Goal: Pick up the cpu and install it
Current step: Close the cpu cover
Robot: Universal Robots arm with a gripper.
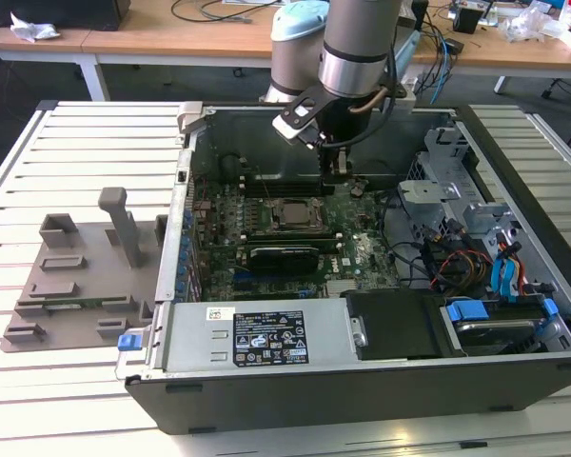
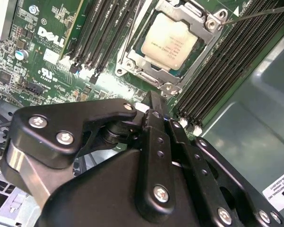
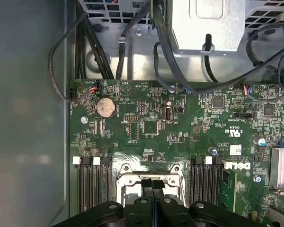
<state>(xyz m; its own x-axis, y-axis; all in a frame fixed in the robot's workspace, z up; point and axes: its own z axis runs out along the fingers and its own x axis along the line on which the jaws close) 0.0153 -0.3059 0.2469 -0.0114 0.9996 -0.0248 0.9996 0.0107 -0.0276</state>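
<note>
The cpu [image 2: 169, 41] sits in the motherboard socket [image 2: 209, 23], so placing looks done to me, and my gripper [image 2: 154, 97] hovers near it, jaws together, holding nothing.

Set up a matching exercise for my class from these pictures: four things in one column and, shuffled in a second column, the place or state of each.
Column one
1. cpu
2. grey tray
3. hand
4. coin battery

Column two
A. shut, holding nothing, inside the open case
B. round and silvery, on the green board
C. lying in the metal-framed socket
D. on the slatted table, outside the case at the exterior view's left

Right pairs: 1-C, 2-D, 3-A, 4-B.
</note>
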